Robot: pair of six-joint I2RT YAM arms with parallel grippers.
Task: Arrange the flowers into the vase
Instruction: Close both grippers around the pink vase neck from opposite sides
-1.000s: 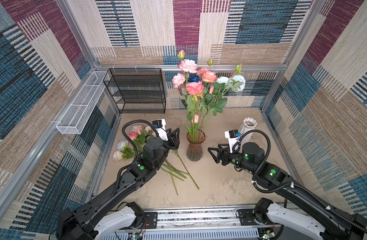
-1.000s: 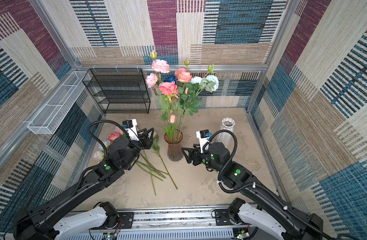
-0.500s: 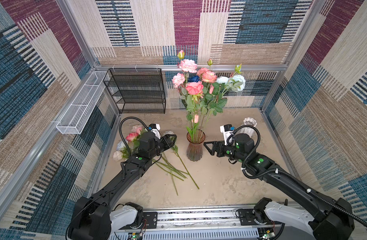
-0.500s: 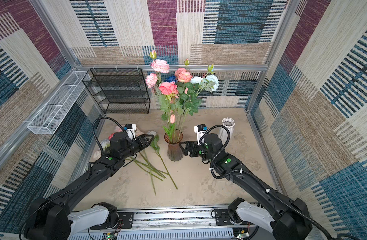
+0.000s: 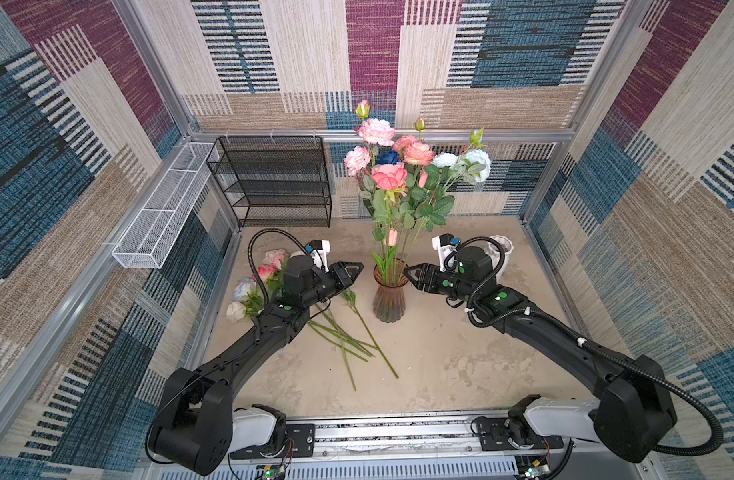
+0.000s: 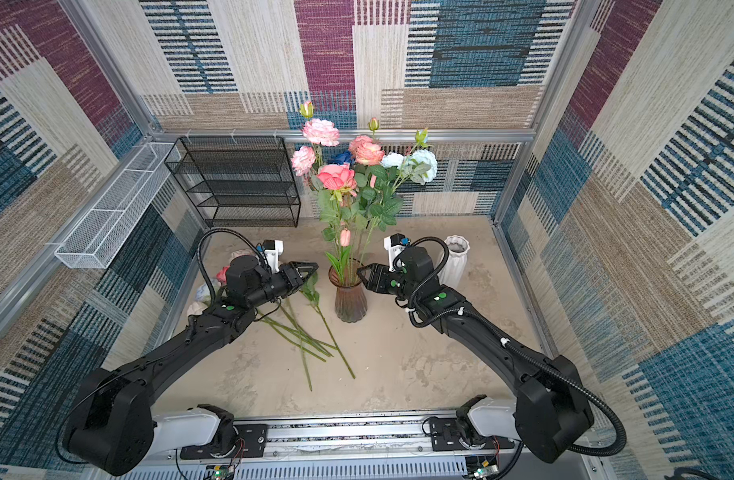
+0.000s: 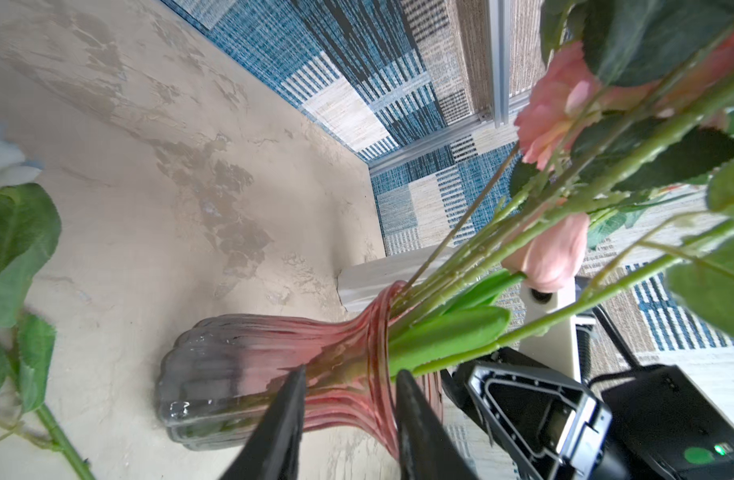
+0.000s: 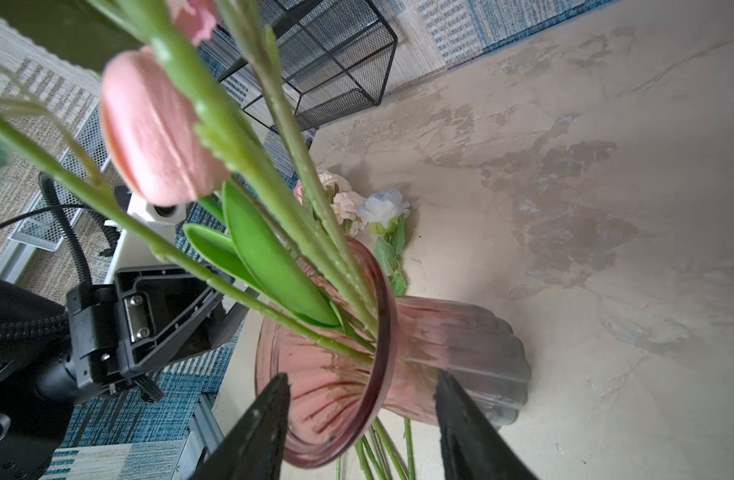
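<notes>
Patchwork woven walls (image 5: 377, 50), mottled beige floor (image 5: 440, 365), black mesh shelf (image 5: 273, 183) at back, white wire basket (image 5: 157, 216) on left wall.

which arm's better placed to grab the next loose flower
Left, likely. The loose flowers lie on the same side of the vase as the left pincer; the right pincer would have to reach across it.

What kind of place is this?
Probably a robot practice booth, not a home: a left arm and right arm on a metal rail, patterned carpet walls close around, and props like the glass vase.
</notes>
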